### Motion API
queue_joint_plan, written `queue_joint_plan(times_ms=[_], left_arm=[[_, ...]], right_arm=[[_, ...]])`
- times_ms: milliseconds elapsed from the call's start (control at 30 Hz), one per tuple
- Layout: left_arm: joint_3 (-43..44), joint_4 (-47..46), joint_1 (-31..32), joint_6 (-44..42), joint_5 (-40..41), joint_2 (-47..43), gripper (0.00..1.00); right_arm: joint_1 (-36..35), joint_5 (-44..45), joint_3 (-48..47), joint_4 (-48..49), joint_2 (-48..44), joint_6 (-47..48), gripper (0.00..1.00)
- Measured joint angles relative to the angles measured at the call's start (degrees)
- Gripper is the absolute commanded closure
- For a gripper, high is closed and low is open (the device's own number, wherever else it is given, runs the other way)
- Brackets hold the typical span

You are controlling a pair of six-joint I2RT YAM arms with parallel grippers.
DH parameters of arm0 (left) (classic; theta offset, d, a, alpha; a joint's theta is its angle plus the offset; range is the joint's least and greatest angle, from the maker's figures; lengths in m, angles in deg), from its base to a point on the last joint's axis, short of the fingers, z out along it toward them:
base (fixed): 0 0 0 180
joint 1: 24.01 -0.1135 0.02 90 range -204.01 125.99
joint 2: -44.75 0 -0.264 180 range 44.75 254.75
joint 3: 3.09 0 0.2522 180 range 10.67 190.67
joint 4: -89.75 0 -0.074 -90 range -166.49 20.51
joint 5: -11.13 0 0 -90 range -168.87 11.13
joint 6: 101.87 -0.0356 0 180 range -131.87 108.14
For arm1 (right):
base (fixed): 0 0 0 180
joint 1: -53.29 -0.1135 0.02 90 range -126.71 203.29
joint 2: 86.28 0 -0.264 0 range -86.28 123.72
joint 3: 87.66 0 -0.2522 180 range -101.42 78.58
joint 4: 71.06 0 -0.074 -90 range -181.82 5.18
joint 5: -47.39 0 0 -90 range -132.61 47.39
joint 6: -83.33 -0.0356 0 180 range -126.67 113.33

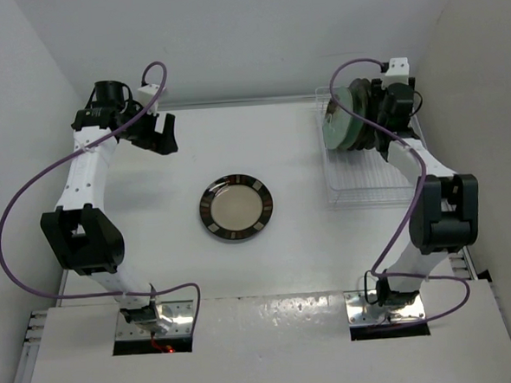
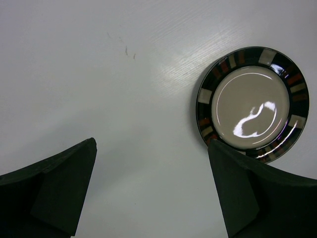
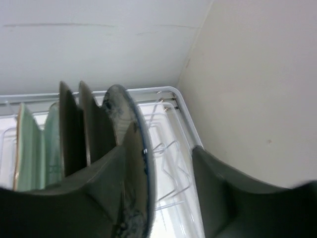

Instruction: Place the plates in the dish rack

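Right claw (image 3: 163, 140): released, flanks floral plate (image 3: 142, 163) standing in dish rack (image 3: 184, 115), far-right corner | left claw (image 2: 151, 144): released, hovers far-left | brown-rimmed plate (image 1: 236, 208): flat at centre of surface (image 1: 155, 250); likely stiff, slick, breakable; best gripped at rim

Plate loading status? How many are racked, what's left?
Done: five plates stand in the rack: two green, two dark-rimmed and one floral plate. In hand: nothing gripped; the right gripper is open around the floral plate. Left: the brown-rimmed plate lies flat on the table, and the left gripper hangs open nearby.
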Motion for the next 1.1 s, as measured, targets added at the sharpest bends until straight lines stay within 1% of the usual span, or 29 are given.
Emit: queue_joint_plan(times_ms=[33, 67, 100, 133, 167, 200, 233, 267, 333, 400, 433, 467, 500, 600, 667, 733, 800, 833, 900, 1100], left_arm=[[0.0, -0.02, 0.0, 0.0, -0.02, 0.0, 0.0], [0.0, -0.02, 0.0, 0.0, 0.02, 0.0, 0.0], [-0.02, -0.02, 0.0, -0.02, 0.02, 0.0, 0.0], [-0.17, -0.11, 0.07, -0.07, 0.48, 0.0, 0.0], [-0.46, -0.24, 0.57, -0.37, 1.36, 0.0, 0.0], [-1.14, -0.52, 1.31, -1.07, 3.93, 0.0, 0.0], [-2.62, -1.55, 2.71, -2.05, 7.5, -0.17, 0.0], [-4.61, -2.12, 4.79, -3.37, 11.56, -0.28, 0.0], [-9.4, -2.47, 11.08, -5.66, 20.26, -0.17, 0.0], [-13.97, -2.32, 17.07, -7.04, 25.33, 0.39, 0.0], [-15.63, -1.62, 19.93, -7.32, 26.86, 1.01, 0.0], [-16.37, -1.22, 20.83, -7.32, 27.52, 1.42, 0.0], [-16.74, -1.27, 21.59, -7.21, 27.67, 2.23, 0.0], [-16.81, -2.14, 19.32, -5.81, 27.54, 2.73, 0.0], [-16.79, -2.99, 17.05, -4.83, 26.86, 2.73, 0.0], [-16.92, -3.52, 15.65, -4.09, 26.38, 2.75, 0.0], [-17.79, -4.7, 15.15, -3.3, 25.62, 2.75, 0.0], [-18.53, -5.14, 15.17, -3.06, 25.11, 2.75, 0.0], [-20.39, -5.6, 15.43, -2.58, 24.3, 2.75, 0.0], [-22.77, -5.79, 15.5, -2.1, 23.74, 2.75, 0.0]], right_arm=[[0.0, 0.81, -0.35, -0.46, -0.26, -0.68, 0.34], [0.02, 2.62, -0.76, -1.36, -0.98, -1.86, 0.22], [0.0, 4.52, -1.18, -2.49, -1.92, -3.3, 0.18], [0.0, 6.56, -1.55, -3.58, -3.28, -4.79, 0.11], [0.22, 8.44, -2.16, -5.64, -5.29, -7.3, 0.09], [0.57, 8.94, -2.75, -7.93, -6.99, -9.09, 0.07], [1.31, 7.43, -3.67, -10.73, -9.14, -11.26, 0.05], [2.51, 4.17, -5.25, -14.23, -11.19, -13.77, 0.0], [5.95, -10.12, -12.09, -22.34, -13.49, -18.29, 0.0], [6.62, -20.13, -21.64, -30.29, -12.55, -19.89, 0.0], [4.79, -24.22, -25.75, -33.4, -11.76, -19.78, 0.0], [1.22, -26.27, -28.28, -36.09, -11.17, -19.21, 0.0], [-2.69, -27.34, -28.63, -37.64, -10.86, -18.8, 0.0], [-15.43, -32.5, -22.12, -40.28, -9.51, -20.5, 0.0], [-20.35, -35.15, -13.33, -39.65, -7.67, -23.78, 0.05], [-22.18, -34.6, -6.45, -40.24, -5.01, -26.75, 0.09], [-23.63, -33.77, -1.7, -42.12, -1.33, -29.46, 0.12], [-24.13, -33.09, -0.81, -42.91, 0.44, -30.49, 0.15], [-25.64, -32.48, -0.37, -43.6, 3.23, -32.2, 0.18], [-29.07, -35.56, 0.76, -38.71, 7.43, -36.41, 0.29]])
